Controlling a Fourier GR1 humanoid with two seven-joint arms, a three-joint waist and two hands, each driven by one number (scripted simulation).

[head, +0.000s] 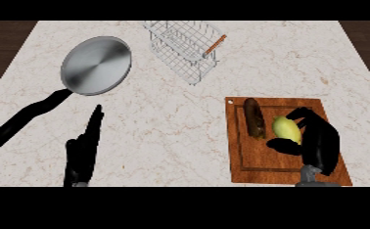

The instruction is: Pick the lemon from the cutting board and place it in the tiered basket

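Note:
A yellow-green lemon (286,129) lies on the wooden cutting board (249,167) at the lower right. My right hand (321,142) is on the board with its fingers and thumb curled round the lemon from the right and below. The wire tiered basket (184,47) stands at the top middle of the counter, well away from the lemon. My left hand (83,149) rests open at the lower left, fingers pointing up.
A dark brown oblong item (254,117) lies on the board just left of the lemon. A grey frying pan (96,65) with a black handle (33,113) sits at the upper left. Marble counter stretches between board and basket.

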